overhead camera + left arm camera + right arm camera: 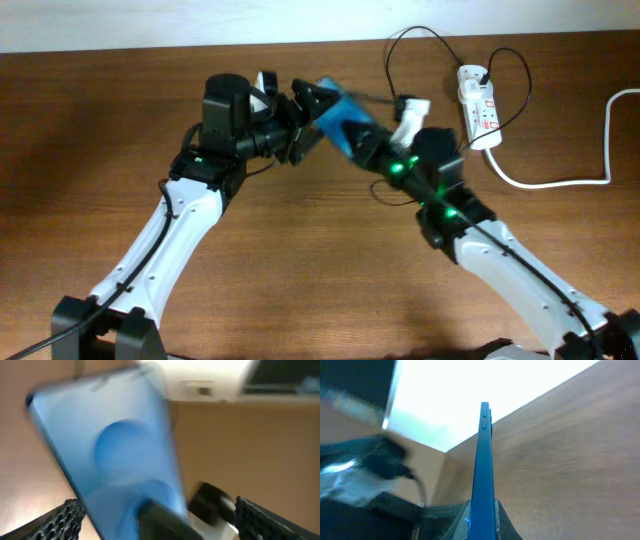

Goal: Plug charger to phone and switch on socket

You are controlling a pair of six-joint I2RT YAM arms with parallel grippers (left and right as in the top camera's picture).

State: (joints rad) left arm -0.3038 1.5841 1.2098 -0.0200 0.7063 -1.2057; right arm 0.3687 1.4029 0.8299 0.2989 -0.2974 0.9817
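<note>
Right end effector (365,148) clamped on phone (345,122), above surface (300,270). Left end effector (303,120) wide, at phone's other end. Socket (480,105) well right of phone.

Overhead looks down; close wrist views share phone (115,450).

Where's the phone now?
Overhead view, upper middle: the phone is pinched in the right hand, beside the open left hand.
</note>
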